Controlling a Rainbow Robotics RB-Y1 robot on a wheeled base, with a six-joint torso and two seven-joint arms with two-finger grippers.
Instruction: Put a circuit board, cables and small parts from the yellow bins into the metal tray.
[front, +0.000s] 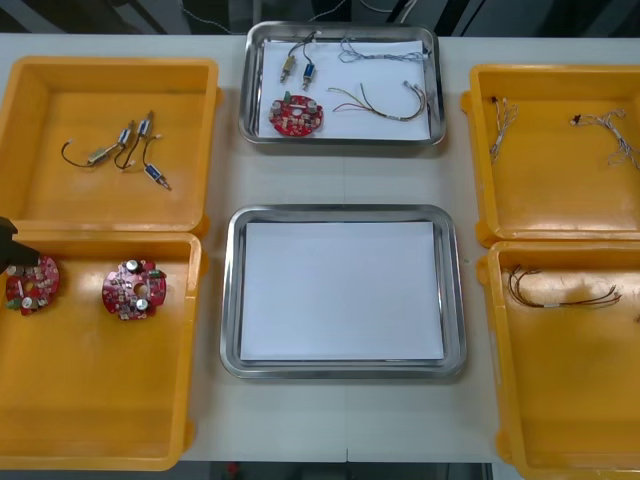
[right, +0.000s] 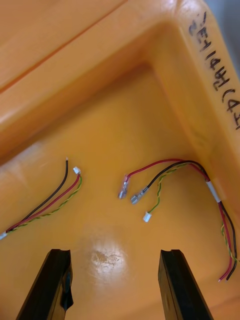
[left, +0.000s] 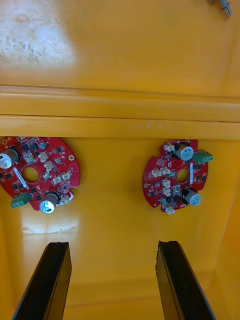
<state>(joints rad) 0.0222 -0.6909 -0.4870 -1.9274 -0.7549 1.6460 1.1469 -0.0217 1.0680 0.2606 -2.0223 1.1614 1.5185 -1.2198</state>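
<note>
Two round red circuit boards (front: 31, 285) (front: 133, 290) lie in the near-left yellow bin (front: 100, 420). My left gripper (left: 112, 245) hovers open over this bin, with one board (left: 37, 175) ahead of its one finger and the other board (left: 176, 176) ahead of the other finger; nothing is between them. Its black tip (front: 6, 240) shows at the front view's left edge. My right gripper (right: 114, 252) is open above the near-right bin's floor (right: 100, 150). A red, black and yellow cable (right: 165, 172) lies just beyond its fingers. The white-lined metal tray (front: 232, 300) sits at the table's middle.
A second metal tray (front: 247, 90) at the back holds a circuit board (front: 296, 114), small metal parts (front: 297, 66) and cables (front: 385, 100). Small metal parts (front: 125, 145) lie in the far-left bin, twisted cables (front: 610, 135) in the far-right bin. Another cable end (right: 45, 202) lies near the right gripper.
</note>
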